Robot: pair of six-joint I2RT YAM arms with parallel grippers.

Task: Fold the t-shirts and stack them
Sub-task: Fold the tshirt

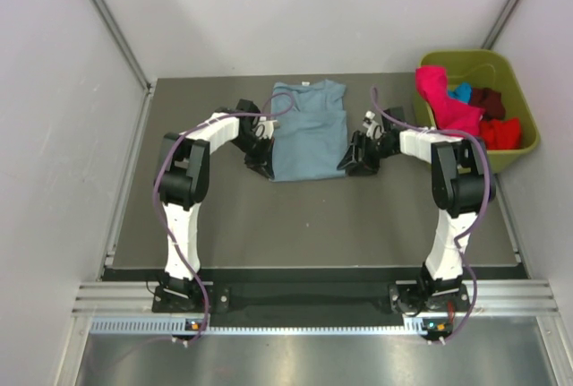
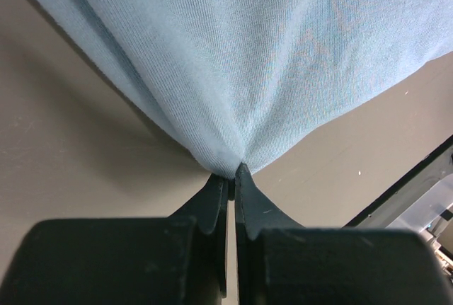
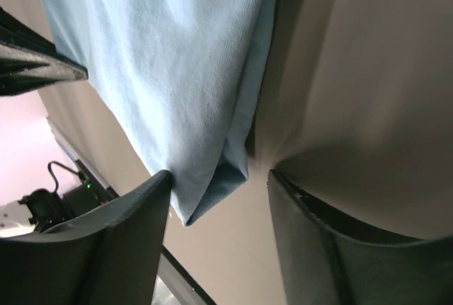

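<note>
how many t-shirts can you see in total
5. The grey-blue t-shirt lies on the table; the pink t-shirt, turquoise t-shirt, maroon t-shirt and red t-shirt are bunched in the olive-green bin. More may be hidden underneath.

Soft, even overhead light cast only faint shadows on the matte grey-brown table (image 1: 295,225). Up close, the dusty grey-blue cloth t-shirt (image 2: 269,57) showed crisp weave — the black two-finger left gripper (image 2: 232,175) blurred near the lens, its base darkest.
</note>
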